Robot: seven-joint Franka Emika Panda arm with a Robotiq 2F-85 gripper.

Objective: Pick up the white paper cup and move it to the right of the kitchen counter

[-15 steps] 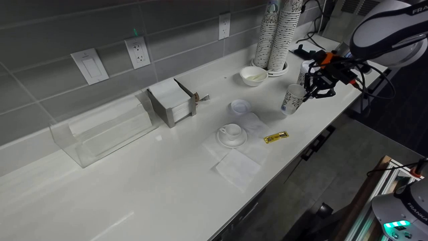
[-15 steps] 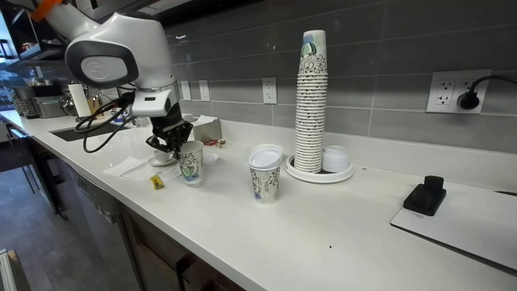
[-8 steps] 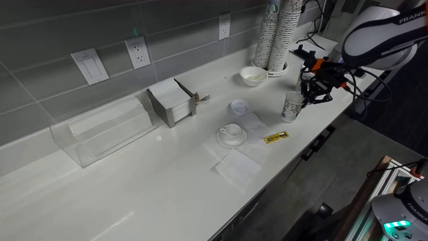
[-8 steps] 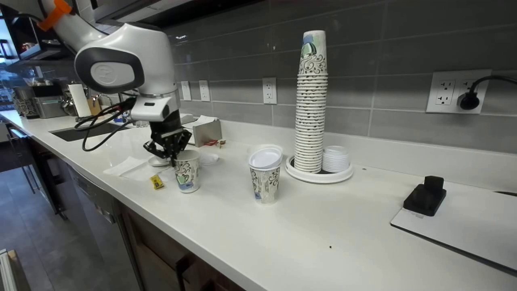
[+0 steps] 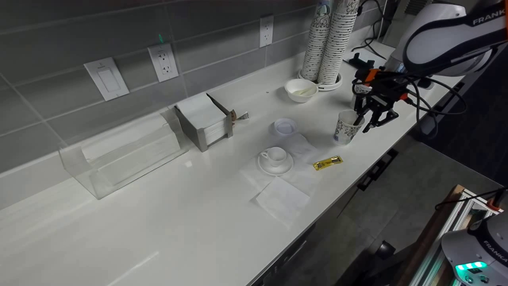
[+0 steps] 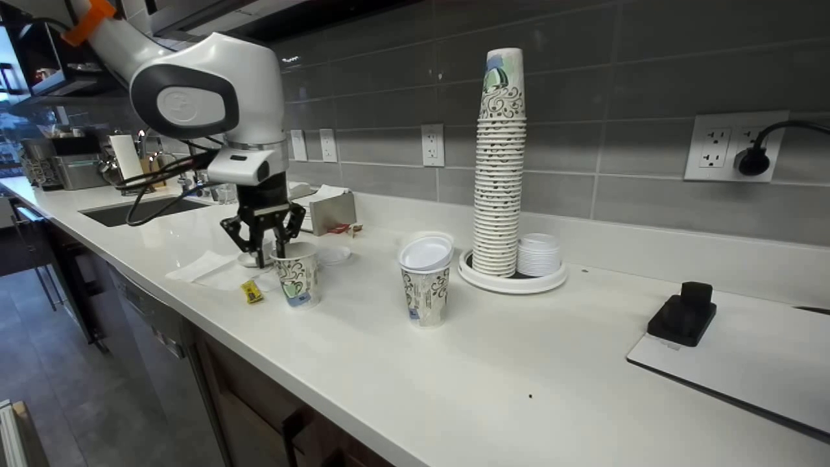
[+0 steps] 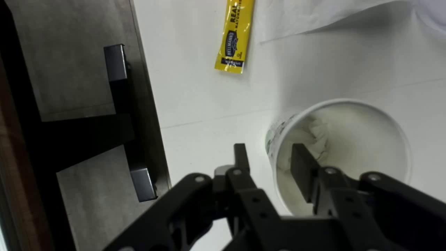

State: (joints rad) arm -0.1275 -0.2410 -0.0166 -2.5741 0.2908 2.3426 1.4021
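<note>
The white paper cup (image 5: 343,130) stands on the kitchen counter (image 5: 178,230) near its front edge, with a swirl print on its side. It also shows in an exterior view (image 6: 298,279) and from above in the wrist view (image 7: 366,139), with crumpled white stuff inside. My gripper (image 5: 361,124) is open at the cup's rim. It also shows in an exterior view (image 6: 271,259). In the wrist view, the gripper (image 7: 270,148) has one finger inside the cup and one outside it. Gaps show between both fingers and the cup wall.
A yellow packet (image 5: 328,163) and a small cup on a saucer (image 5: 274,157) lie near the cup. Another printed cup with lids (image 6: 426,295) stands beside it. Tall cup stacks (image 6: 499,188), a white bowl (image 5: 301,89) and a napkin holder (image 5: 204,119) stand near the wall.
The cup was held tilted by its rim, then came down upright on the counter. The gripper was shut on the rim and has now opened.
</note>
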